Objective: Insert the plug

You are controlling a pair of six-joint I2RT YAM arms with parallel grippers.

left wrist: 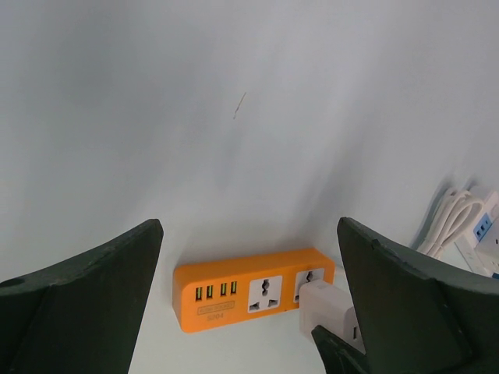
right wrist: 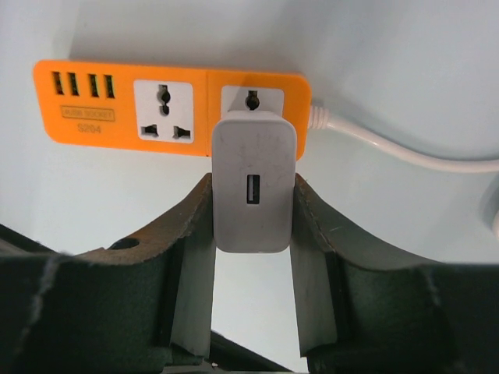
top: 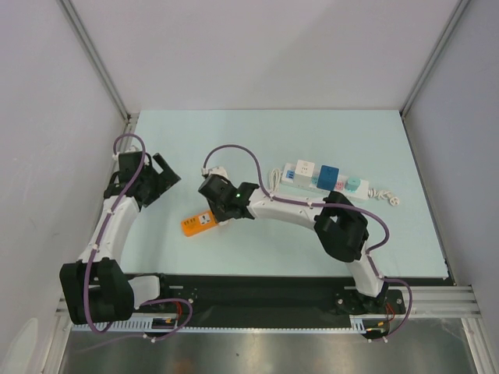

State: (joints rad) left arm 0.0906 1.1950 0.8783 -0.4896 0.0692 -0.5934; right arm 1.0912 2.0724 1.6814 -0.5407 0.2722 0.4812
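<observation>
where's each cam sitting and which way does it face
top external: above and behind the bases, looking down at the table; both arms show
left wrist: low, facing the orange strip; left gripper open, framing the view
right wrist: close above the strip; right gripper shut on the white charger
shared: both wrist views show strip and charger

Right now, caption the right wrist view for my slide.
Right tool clamps a white USB charger over the orange power strip's cord-end socket.
</observation>
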